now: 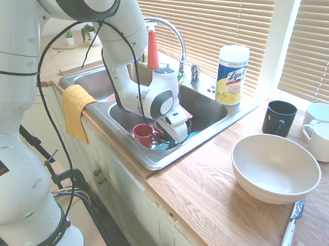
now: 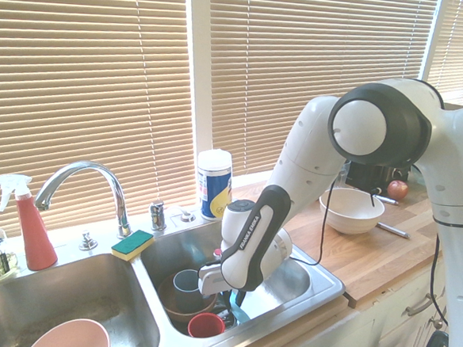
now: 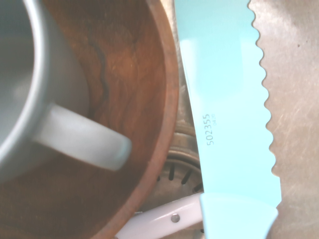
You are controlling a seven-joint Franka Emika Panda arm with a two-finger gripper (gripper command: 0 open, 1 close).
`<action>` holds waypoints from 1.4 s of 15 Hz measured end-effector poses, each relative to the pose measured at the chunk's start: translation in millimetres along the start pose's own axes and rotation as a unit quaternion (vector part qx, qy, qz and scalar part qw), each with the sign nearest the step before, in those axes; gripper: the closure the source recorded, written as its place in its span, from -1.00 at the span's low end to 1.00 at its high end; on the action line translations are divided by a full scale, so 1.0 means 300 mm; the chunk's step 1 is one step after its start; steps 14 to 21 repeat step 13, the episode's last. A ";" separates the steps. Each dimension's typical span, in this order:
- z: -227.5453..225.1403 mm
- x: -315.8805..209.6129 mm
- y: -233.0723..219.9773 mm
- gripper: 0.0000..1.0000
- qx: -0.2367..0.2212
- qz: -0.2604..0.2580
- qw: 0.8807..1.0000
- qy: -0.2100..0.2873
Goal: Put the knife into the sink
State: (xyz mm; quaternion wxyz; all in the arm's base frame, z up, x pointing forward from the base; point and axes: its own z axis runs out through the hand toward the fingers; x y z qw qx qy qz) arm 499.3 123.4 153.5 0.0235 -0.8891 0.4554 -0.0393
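The sink has two basins: one holds a pink bowl, the other a wooden bowl with a grey mug inside. There also, the gripper is closed on the knife, beside this bowl. Near it sits the red mug.

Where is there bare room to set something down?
Counter, between sink and white bowl. Within the knife's basin, some floor lies bare between the knife and the counter-side wall. Crowded: around the wooden bowl, gray mug and red mug.
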 end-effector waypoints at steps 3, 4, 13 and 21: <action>-0.004 0.000 -0.003 -1.00 0.002 -0.008 1.000 0.000; -0.018 0.002 -0.010 -1.00 0.007 -0.011 1.000 0.001; -0.535 0.045 -0.101 -1.00 0.026 -0.066 0.997 0.007; -0.535 0.045 -0.101 -1.00 0.026 -0.066 0.997 0.007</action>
